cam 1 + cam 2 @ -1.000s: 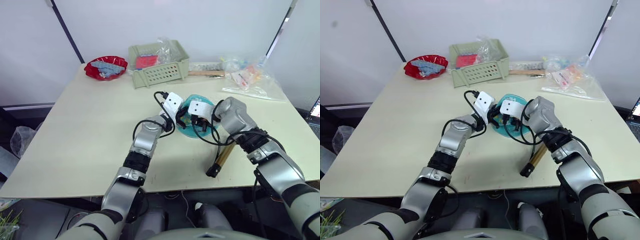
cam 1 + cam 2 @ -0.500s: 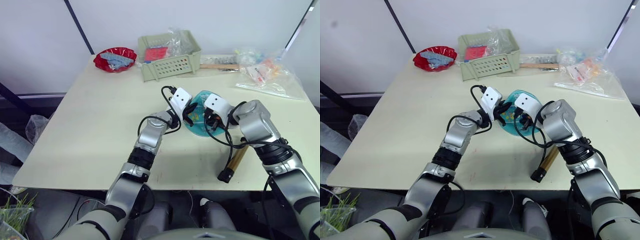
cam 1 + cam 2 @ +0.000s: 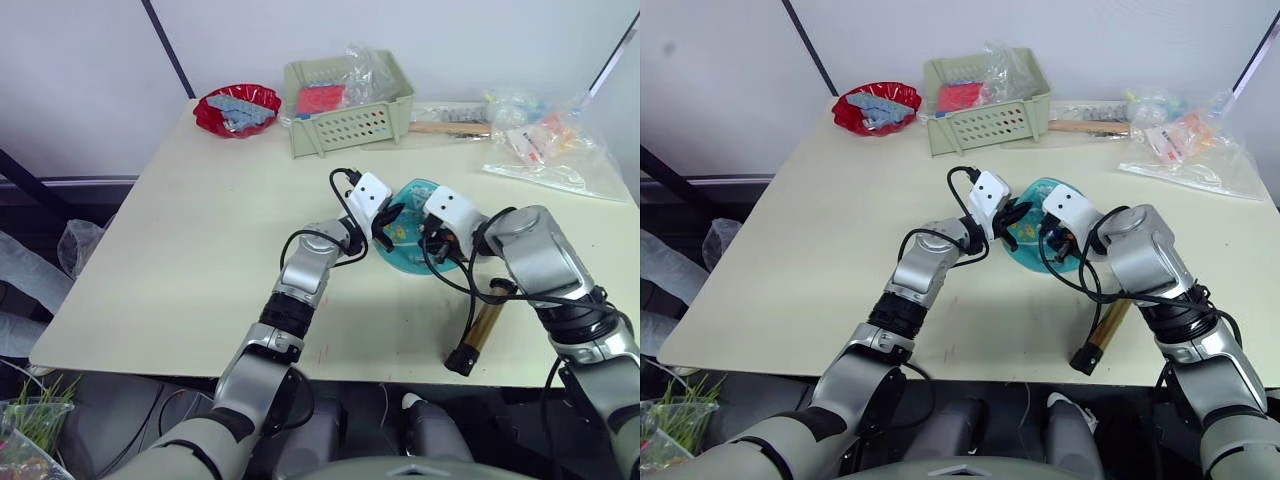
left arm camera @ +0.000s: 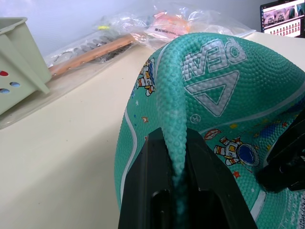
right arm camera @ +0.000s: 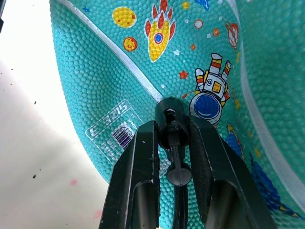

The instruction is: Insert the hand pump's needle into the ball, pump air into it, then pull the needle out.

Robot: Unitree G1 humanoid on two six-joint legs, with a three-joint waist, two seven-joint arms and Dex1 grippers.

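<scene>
My left pincer pinches the ball by a fold; my right pincer, at three o'clock, clamps the needle: push straight, no bending.

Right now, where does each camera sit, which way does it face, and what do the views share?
Left and right eye views: on the head, looking forward and down at the table; both arms show.
Left wrist view: along the left gripper, pinching a fold of the ball.
Right wrist view: along the right gripper, holding the needle fitting against the ball.
Shared: the ball; the eye views add the hand pump.
</scene>
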